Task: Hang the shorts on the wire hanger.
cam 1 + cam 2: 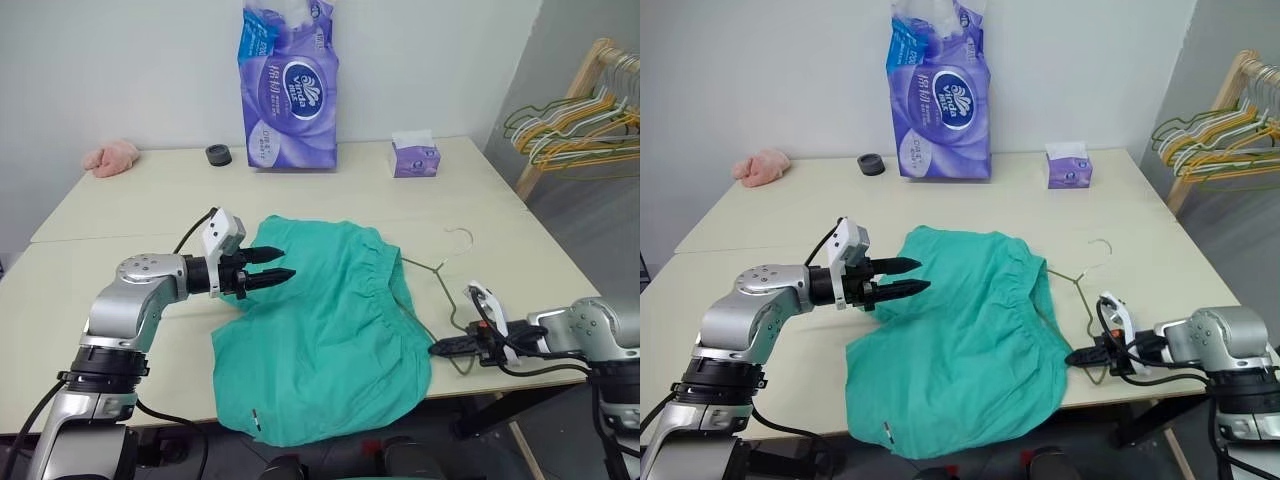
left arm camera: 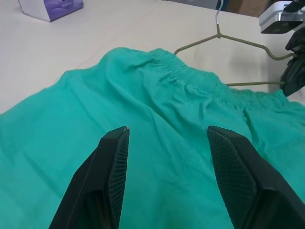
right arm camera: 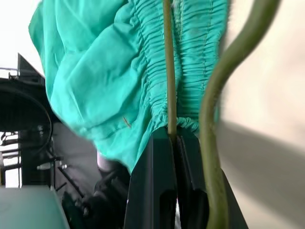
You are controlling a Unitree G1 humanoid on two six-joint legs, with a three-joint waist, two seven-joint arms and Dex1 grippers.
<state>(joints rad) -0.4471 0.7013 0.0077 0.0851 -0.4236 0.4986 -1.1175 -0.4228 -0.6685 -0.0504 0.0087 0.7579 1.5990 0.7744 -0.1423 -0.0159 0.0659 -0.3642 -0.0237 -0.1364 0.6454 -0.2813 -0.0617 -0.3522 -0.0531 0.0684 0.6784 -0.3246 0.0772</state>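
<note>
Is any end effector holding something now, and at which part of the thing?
The right end effector is shut on the wire hanger, pinching its lower bar beside the shorts' waistband. The left end effector is open and holds nothing.

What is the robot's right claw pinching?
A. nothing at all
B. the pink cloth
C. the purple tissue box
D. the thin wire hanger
D: in the right wrist view, the right gripper has its fingers shut on a bar of the wire hanger, right beside the gathered waistband of the shorts.
</note>
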